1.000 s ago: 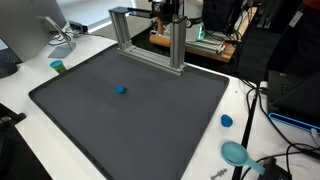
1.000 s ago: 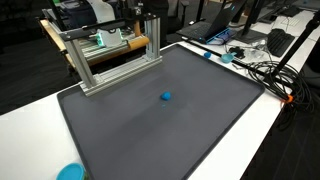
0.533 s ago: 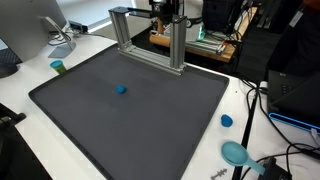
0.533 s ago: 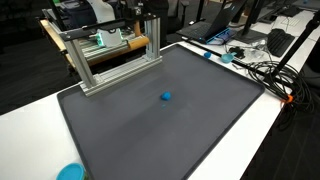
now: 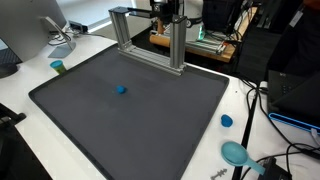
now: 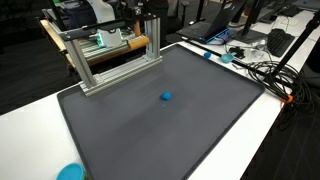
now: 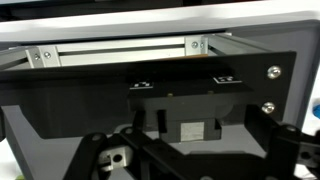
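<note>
The gripper (image 7: 188, 160), jaws wide and empty, shows at the bottom of the wrist view, near the aluminium frame (image 5: 178, 45) at upper centre. 1 blue ball (image 5: 121, 88) lies mid-mat (image 5: 150, 125), well apart.

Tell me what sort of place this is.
Probably a robotics lab or workshop bench: an aluminium frame stands at the far edge of a dark mat, and loose cables trail across the white table beside it.
</note>
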Available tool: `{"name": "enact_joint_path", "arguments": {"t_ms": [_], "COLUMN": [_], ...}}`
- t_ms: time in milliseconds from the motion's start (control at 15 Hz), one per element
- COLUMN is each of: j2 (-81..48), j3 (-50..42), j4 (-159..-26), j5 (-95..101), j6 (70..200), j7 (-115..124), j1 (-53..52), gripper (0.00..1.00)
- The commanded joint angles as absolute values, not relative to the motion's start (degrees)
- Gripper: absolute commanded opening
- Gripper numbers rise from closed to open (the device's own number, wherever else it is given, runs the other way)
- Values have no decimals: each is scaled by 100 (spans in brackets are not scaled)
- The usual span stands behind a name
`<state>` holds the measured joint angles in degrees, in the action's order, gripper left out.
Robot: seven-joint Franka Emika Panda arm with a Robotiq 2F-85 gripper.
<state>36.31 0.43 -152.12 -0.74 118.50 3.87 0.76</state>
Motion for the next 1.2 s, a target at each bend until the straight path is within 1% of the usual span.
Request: {"name": "enact_joint_path", "arguments": {"t_ms": [0,600,667,733,800,867,933,1000,1067,1133], "j2": [3629,3687,3686,3692,3703,3710,3712,3712,3710,3716], "j3": [80,61,61,65,66,70,73,80,82,91], "j4": [-15216,-15385,-15400,-15410,-15418,-15422,-15424,-15426,-15428,-15437], "j5": [-51,-66,-65,-61,-64,-63,-60,-54,-52,-48], "j6": [11881,12135,12154,12166,12180,12184,12186,12185,12182,12182], "j7": [456,425,425,430,431,432,428,436,438,447], "j1": [116,109,109,111,109,106,104,106,106,106], "gripper": [100,100,99,96,96,92,92,84,79,70]}}
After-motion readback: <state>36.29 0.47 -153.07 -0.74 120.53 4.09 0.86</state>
